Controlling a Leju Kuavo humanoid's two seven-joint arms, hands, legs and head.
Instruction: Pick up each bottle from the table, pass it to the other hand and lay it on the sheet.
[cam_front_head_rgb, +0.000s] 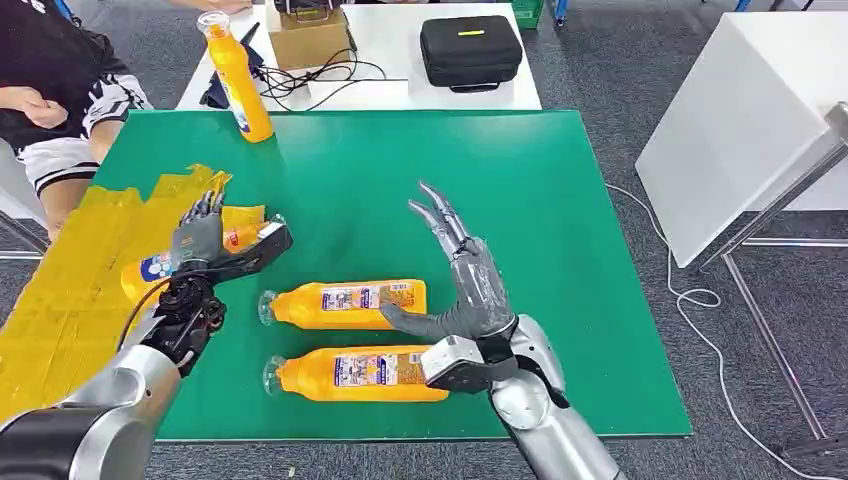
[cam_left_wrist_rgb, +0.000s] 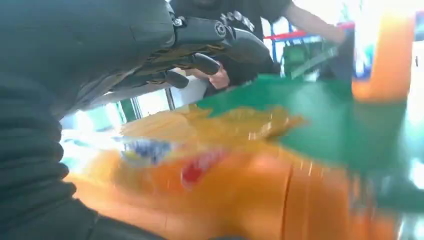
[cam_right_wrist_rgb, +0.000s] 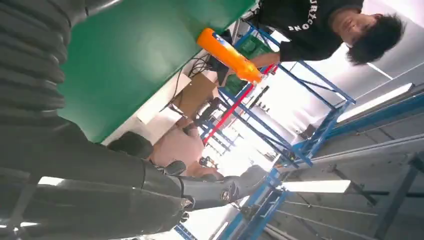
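An orange bottle lies on the yellow sheet at the table's left. My left hand is just over it with fingers straight, not wrapped round it; the left wrist view shows those fingers above the blurred bottle. Two more orange bottles lie on the green table: one in the middle, one near the front edge. My right hand stands open beside their base ends, thumb close to the middle bottle. A fourth bottle stands upright at the far edge.
A person sits at the table's far left corner. Behind is a white table with a black case, a cardboard box and cables. Another white table stands to the right.
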